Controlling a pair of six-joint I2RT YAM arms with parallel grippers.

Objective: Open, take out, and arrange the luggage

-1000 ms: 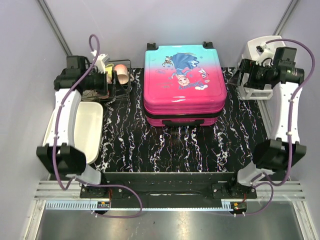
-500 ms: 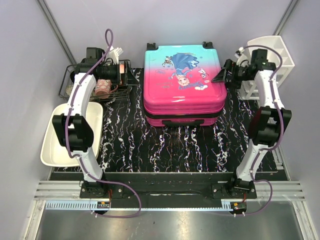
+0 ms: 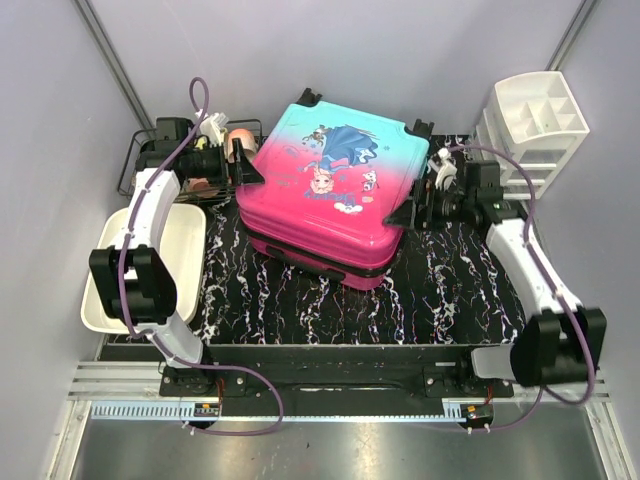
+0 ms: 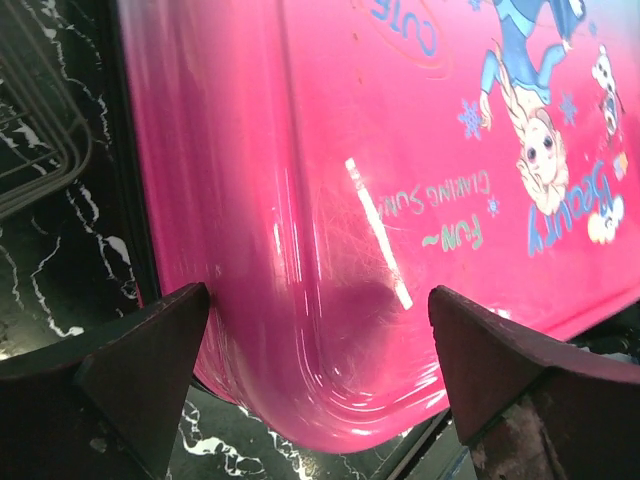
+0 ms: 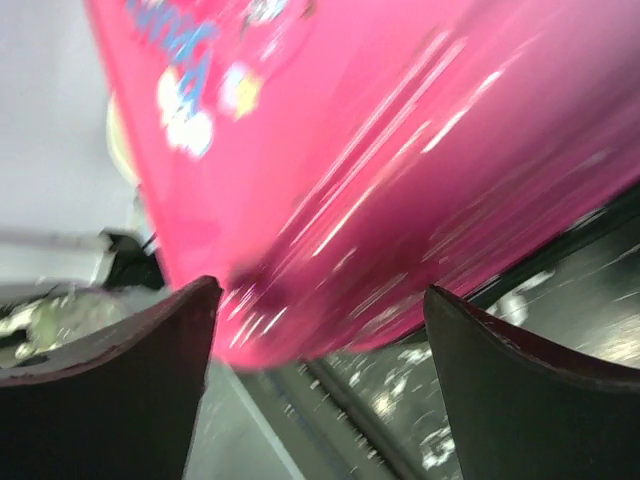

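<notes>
The luggage lies closed and flat on the black marbled table, turned askew, teal at the far end and pink at the near end. My left gripper is open at its left edge, and its pink shell fills the left wrist view between the spread fingers. My right gripper is open at its right edge. The right wrist view is blurred and shows the pink shell just beyond the open fingers. I cannot tell whether either gripper touches the shell.
A wire basket holding a pink cup stands at the back left. A white tub lies at the left edge. A white drawer organizer stands at the back right. Grey walls close in on three sides.
The luggage has turned clockwise and shifted a little left and nearer. Both grippers have come in from the basket and organizer to its left and right edges.
</notes>
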